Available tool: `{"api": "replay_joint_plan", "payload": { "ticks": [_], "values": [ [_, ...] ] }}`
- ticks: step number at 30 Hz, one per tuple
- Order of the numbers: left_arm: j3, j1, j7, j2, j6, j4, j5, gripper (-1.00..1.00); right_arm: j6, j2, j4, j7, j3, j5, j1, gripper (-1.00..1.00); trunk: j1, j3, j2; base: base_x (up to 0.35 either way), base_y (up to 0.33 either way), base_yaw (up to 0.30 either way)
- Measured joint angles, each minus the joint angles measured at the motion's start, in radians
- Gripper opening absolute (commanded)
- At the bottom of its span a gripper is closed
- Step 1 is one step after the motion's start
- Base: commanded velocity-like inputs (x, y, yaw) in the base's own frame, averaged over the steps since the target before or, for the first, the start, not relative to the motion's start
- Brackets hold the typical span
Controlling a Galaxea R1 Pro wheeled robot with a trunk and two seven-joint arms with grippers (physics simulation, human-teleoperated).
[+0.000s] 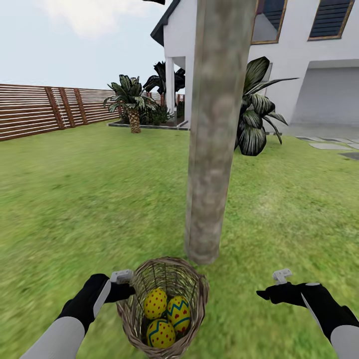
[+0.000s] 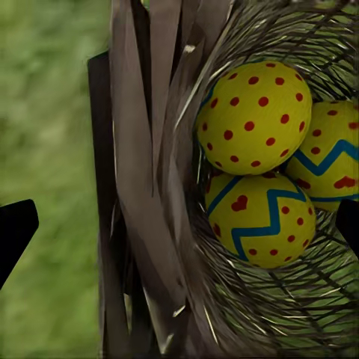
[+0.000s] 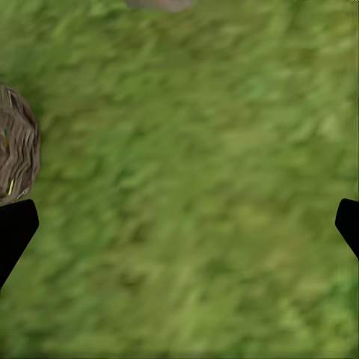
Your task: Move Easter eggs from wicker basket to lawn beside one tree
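Observation:
The wicker basket [image 1: 198,295] sits on the lawn [image 1: 75,199] right at the foot of the tree [image 1: 214,149], whose grey-brown trunk rises just behind it. Three yellow Easter eggs lie inside: a dotted egg [image 1: 155,302], a zigzag egg [image 1: 178,313] and a third egg [image 1: 160,333]. My left gripper [image 1: 124,288] is open at the basket's left rim; in the left wrist view the basket wall [image 2: 149,187] stands between the spread fingers, with the eggs [image 2: 254,120] just beyond. My right gripper [image 1: 271,285] hovers open and empty over grass right of the basket.
A short palm [image 1: 130,102] and a wooden fence [image 1: 40,109] stand far left. A white house [image 1: 309,65] with a dark leafy plant [image 1: 254,114] is behind the trunk. Paving slabs [image 1: 329,145] lie far right. Grass stretches on both sides of the trunk.

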Motion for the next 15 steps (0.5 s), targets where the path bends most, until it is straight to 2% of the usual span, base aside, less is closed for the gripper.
{"api": "replay_joint_plan", "payload": {
  "ticks": [15],
  "values": [
    [0.0,0.001,0.0,-0.001,0.002,-0.002,0.0,1.0,-0.003,-0.002,-0.003,0.007,-0.001,-0.003,-0.001,1.0,-0.058,0.047,0.105,0.0,0.0,0.0]
  ]
}}
